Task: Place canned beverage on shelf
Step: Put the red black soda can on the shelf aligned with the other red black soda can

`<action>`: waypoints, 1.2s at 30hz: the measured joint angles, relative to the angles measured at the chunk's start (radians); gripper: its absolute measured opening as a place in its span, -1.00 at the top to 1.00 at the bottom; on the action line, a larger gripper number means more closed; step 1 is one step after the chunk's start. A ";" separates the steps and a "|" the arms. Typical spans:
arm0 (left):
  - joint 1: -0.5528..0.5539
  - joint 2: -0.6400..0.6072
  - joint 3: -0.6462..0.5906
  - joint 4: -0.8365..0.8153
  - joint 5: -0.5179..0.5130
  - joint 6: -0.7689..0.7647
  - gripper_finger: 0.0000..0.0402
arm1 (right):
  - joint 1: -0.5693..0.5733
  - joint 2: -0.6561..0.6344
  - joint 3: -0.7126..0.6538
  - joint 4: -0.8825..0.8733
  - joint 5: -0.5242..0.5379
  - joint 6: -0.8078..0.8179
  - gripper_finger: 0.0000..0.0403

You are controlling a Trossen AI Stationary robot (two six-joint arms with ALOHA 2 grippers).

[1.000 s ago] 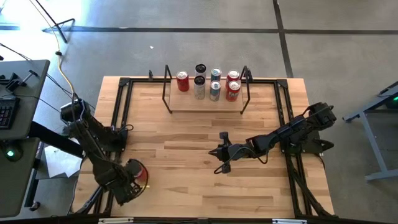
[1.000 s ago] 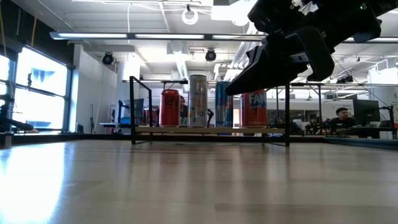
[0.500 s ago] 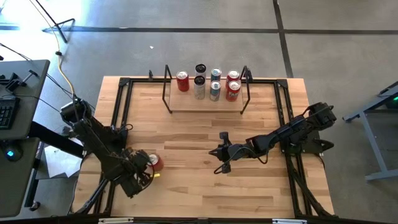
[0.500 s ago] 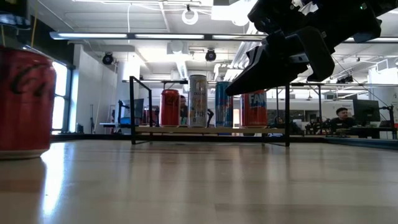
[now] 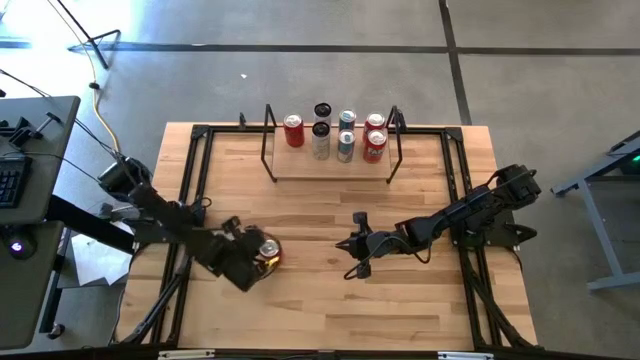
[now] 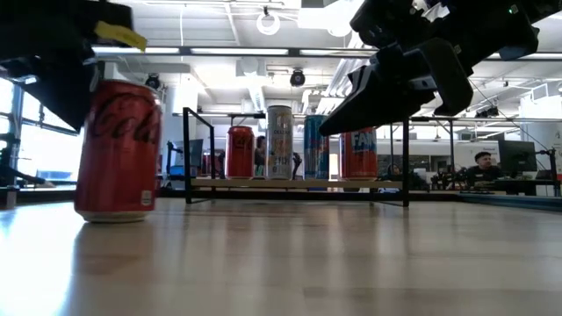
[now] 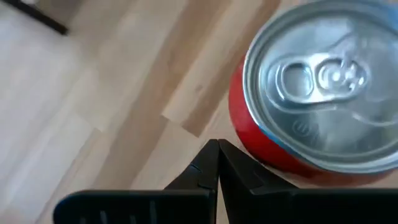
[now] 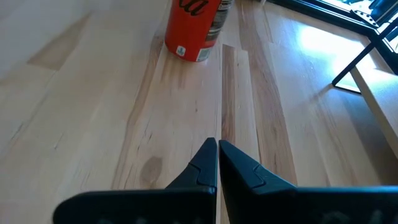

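My left gripper (image 5: 250,262), fingers pressed together, touches the red cola can (image 5: 268,251) standing mid-bench (image 5: 320,300), well short of the shelf (image 5: 330,165). My right gripper (image 5: 357,245) hovers closed.

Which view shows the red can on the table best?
The low view: the red can stands there full height, label readable, base on the table. The high view shows it small beside the left arm. The left wrist view shows mostly its silver lid. The right wrist view shows only its lower half.
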 joint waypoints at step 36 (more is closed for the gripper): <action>-0.007 0.065 -0.168 0.741 -0.334 0.212 1.00 | 0.000 0.000 0.000 -0.014 0.000 0.001 1.00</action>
